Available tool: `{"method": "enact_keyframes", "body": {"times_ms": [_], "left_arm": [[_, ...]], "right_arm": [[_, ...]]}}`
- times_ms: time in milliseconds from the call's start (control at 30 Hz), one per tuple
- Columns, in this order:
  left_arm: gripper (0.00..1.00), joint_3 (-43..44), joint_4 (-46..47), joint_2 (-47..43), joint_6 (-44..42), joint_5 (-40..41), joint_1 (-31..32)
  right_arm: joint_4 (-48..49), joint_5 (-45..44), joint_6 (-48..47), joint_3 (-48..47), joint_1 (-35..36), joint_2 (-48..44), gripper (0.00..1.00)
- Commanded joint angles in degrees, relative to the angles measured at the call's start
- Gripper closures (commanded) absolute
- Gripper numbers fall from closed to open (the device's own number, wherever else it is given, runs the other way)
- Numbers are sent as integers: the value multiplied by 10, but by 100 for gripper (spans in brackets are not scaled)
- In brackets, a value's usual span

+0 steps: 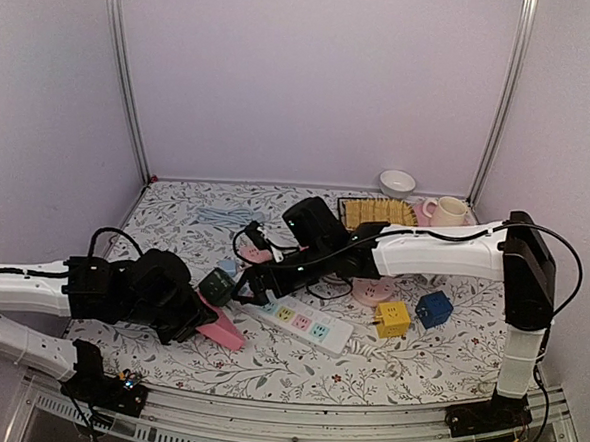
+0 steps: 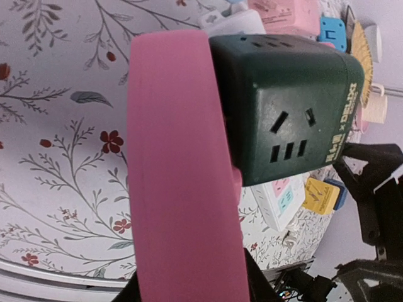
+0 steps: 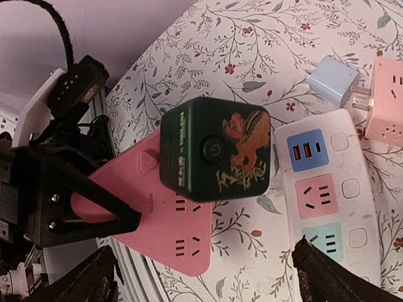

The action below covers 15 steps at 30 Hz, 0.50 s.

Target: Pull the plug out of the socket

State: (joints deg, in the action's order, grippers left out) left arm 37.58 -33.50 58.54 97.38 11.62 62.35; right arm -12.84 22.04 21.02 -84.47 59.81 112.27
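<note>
While the left hand (image 1: 197, 315) clamps the pink triangular socket block (image 3: 170, 233), the dark green cube plug (image 3: 214, 151) sits on it, not yet pulled, the right hand (image 1: 254, 284) beside it wide open and empty.

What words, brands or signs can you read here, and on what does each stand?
"x DELIXI": yellow print on the green cube that sits on the pink socket; the smaller print beside it is unreadable.
Power sign: on the green cube's round button.
Gold characters under its red dragon: too stylised to read.
Print on the yellow cube: blurred.
</note>
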Motion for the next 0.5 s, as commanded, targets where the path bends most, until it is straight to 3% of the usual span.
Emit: {"method": "enact_keyframes", "body": {"times_ms": [0, 267, 467], "left_arm": [[100, -18, 89, -43, -95, -6, 11], [100, -7, 136, -44, -191, -21, 11], [100, -16, 153, -41, -224, -39, -6]], "right_arm": [[24, 54, 29, -42, -30, 29, 1], [26, 92, 74, -92, -36, 71, 0], [20, 98, 87, -99, -36, 65, 23]]}}
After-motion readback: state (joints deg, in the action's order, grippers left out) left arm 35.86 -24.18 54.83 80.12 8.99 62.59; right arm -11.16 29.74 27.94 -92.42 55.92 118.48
